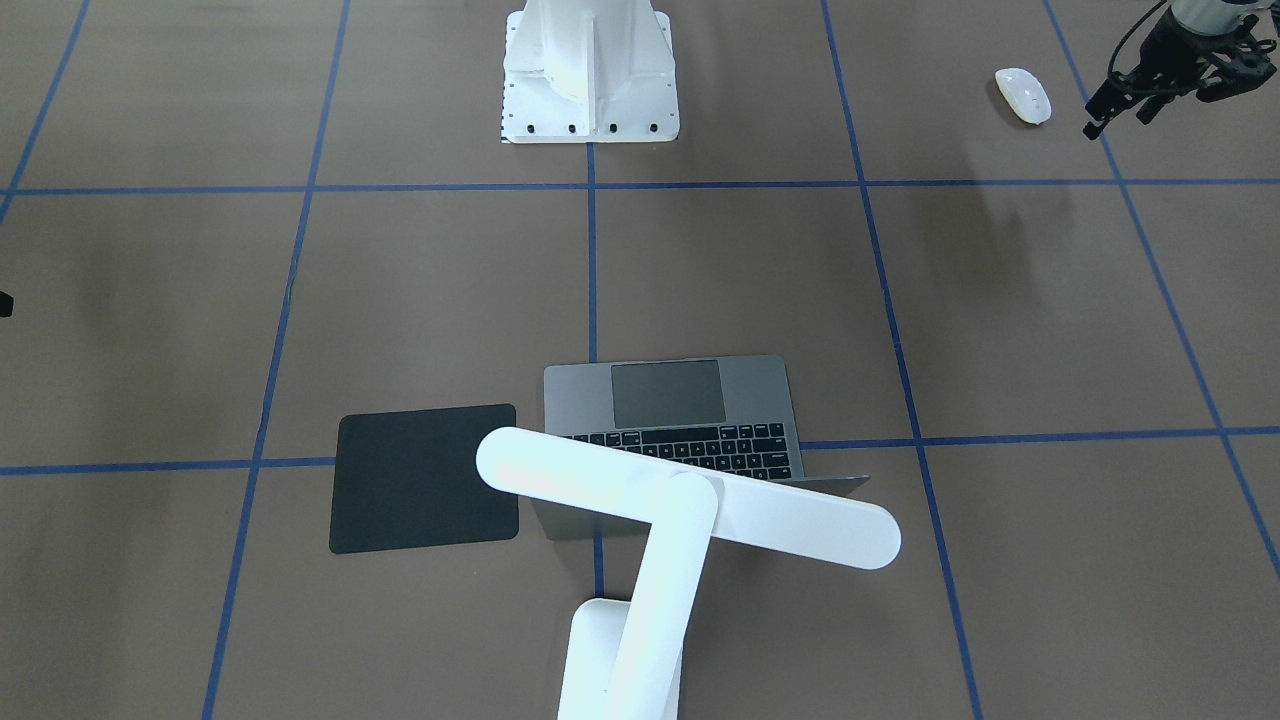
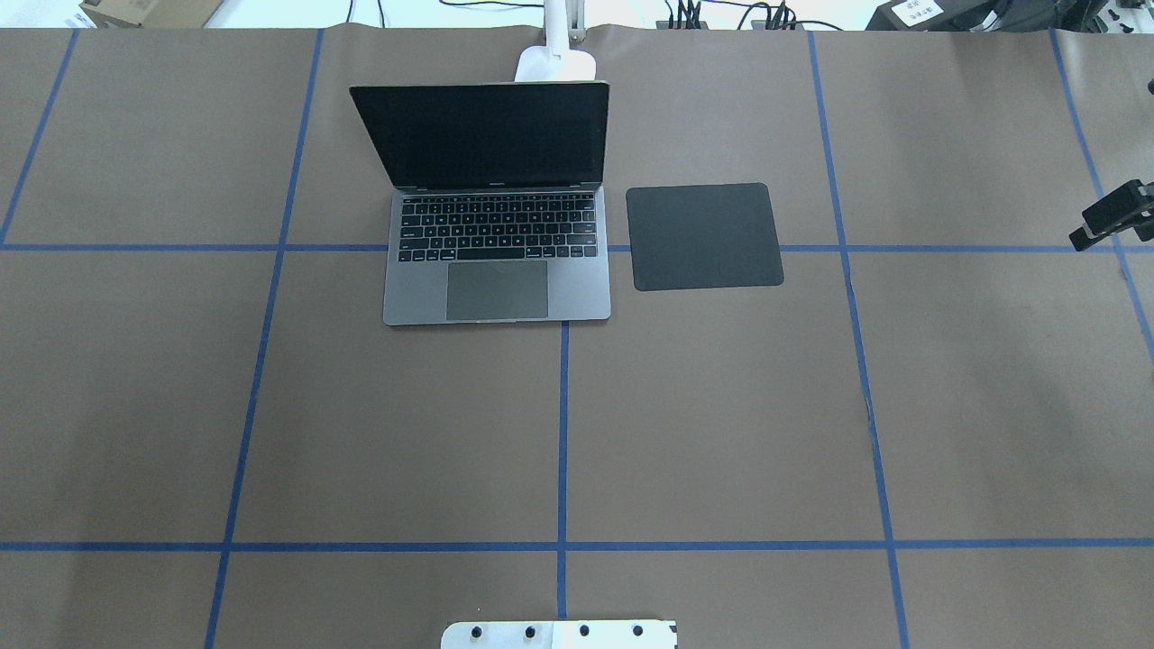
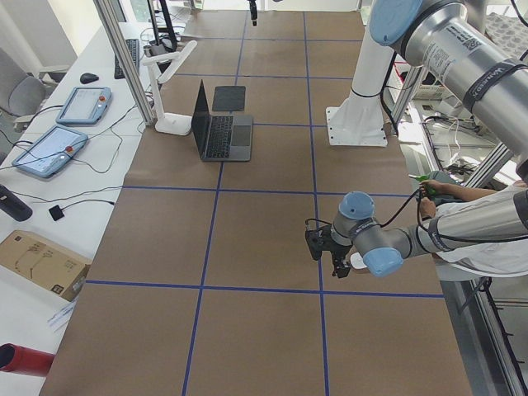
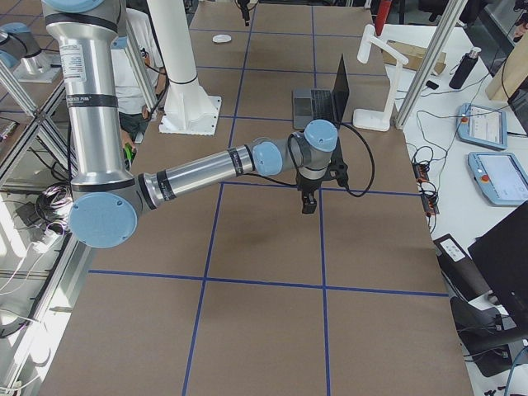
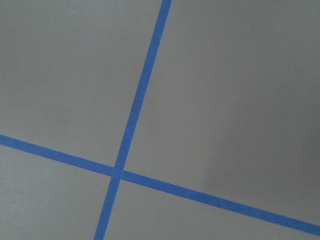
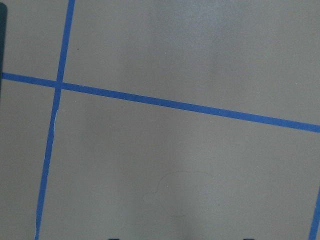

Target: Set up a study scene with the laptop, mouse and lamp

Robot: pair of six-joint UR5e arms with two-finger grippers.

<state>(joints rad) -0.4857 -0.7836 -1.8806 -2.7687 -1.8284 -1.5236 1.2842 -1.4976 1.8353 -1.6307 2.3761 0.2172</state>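
Note:
The open space-grey laptop (image 2: 497, 270) sits at the table's far middle, its screen up. The white lamp (image 1: 688, 510) stands behind it, its bar head over the laptop's hinge; its base (image 2: 555, 64) shows in the overhead view. The white mouse (image 1: 1022, 96) lies alone near the robot's side, far from the laptop. My left gripper (image 1: 1118, 120) hovers just beside the mouse without touching it, its fingers spread and empty. My right gripper (image 2: 1107, 223) hangs above bare table at the right edge, fingertips wide apart and empty; it also shows in the exterior right view (image 4: 307, 200).
A flat black square mat (image 2: 704, 236) lies right of the laptop. The white bolted robot pedestal (image 1: 590, 75) stands at the near middle. Blue tape lines grid the brown table cover. An operator's arm (image 3: 462, 198) shows beside the table.

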